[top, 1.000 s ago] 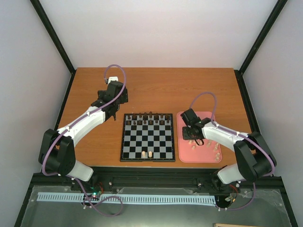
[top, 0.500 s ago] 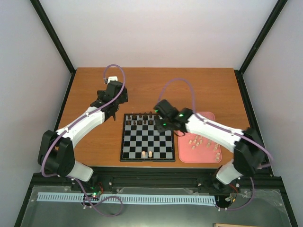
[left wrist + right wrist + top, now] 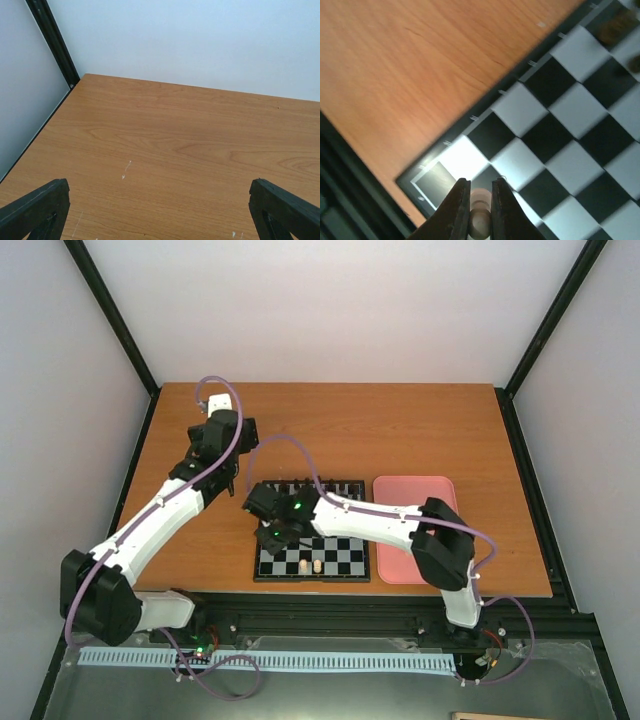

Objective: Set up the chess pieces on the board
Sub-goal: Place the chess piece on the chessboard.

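Left gripper (image 3: 157, 192): jaws wide, over bare table (image 3: 175, 135). Right gripper (image 3: 480, 202): jaws narrow, pinching one pale chess piece (image 3: 480, 223) above the board (image 3: 555, 125), near its left corner. The piece's long axis seems to run along the fingers; the view is blurred.

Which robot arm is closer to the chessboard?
Right. The right gripper hangs over the near-left corner of the board, holding a pale chess piece. The left gripper is off the board, over bare table beyond its far-left corner.
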Tool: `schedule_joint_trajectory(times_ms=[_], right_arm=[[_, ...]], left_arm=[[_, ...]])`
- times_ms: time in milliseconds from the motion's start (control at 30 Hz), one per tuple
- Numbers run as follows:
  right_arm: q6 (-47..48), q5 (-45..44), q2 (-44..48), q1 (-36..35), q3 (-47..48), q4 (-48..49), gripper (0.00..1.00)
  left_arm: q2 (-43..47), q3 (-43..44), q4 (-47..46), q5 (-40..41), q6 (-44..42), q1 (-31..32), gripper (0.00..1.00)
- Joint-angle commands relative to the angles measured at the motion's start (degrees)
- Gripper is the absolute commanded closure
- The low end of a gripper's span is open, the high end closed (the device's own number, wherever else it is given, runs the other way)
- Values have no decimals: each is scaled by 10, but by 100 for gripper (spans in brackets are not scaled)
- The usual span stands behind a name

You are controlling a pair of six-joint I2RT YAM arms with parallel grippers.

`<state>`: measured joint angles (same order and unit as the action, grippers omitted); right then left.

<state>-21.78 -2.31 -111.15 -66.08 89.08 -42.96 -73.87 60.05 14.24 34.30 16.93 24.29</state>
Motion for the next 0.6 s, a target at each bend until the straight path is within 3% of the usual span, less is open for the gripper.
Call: schedule_joint_trajectory(times_ms=[0, 567], right_arm=[[9, 15, -49, -26, 56, -26, 96], [15, 2, -123, -42, 121, -62, 96]], left_arm=[[26, -6, 13, 11, 7, 4, 0], [57, -18, 11, 19, 6, 4, 0]])
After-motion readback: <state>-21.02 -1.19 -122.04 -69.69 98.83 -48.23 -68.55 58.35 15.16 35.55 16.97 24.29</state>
